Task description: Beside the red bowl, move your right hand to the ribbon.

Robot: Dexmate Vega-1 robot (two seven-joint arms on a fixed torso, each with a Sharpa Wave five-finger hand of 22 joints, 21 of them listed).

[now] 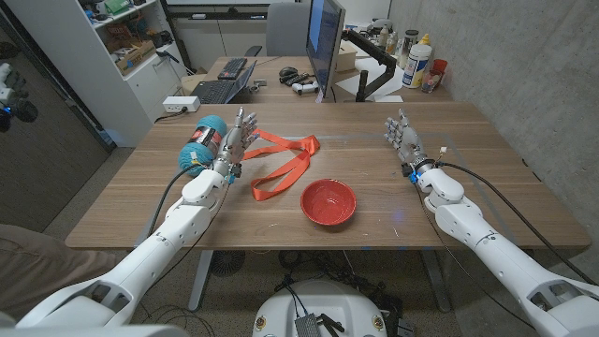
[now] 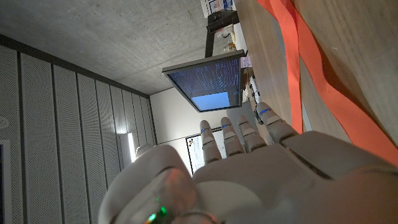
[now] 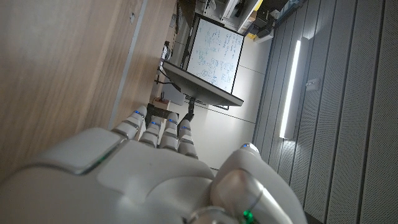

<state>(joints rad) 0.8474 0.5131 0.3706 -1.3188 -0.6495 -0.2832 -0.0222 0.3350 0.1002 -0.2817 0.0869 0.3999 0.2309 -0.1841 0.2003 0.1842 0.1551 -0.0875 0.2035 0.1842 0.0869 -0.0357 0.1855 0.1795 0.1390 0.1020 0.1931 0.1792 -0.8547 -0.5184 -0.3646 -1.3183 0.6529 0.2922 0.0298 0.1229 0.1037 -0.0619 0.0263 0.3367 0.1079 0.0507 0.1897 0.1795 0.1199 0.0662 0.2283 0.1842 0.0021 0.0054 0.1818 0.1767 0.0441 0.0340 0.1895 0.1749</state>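
An orange-red ribbon (image 1: 283,159) lies looped on the wooden table, left of centre, and runs past my left hand (image 2: 261,168) as the ribbon (image 2: 311,68) in the left wrist view. The red bowl (image 1: 328,201) sits just right of the ribbon's near end. My left hand (image 1: 236,140) stands with fingers straight and apart, right beside the ribbon's left edge, holding nothing. My right hand (image 1: 406,140) is far to the right of bowl and ribbon, fingers extended and apart over bare table, empty; the right hand (image 3: 155,168) also shows from behind in its wrist view.
A teal yarn ball (image 1: 204,140) lies left of my left hand. Behind the table stands a desk with a monitor (image 1: 325,37), laptop (image 1: 225,86), bottles (image 1: 418,61) and a monitor arm. Shelves stand at the back left.
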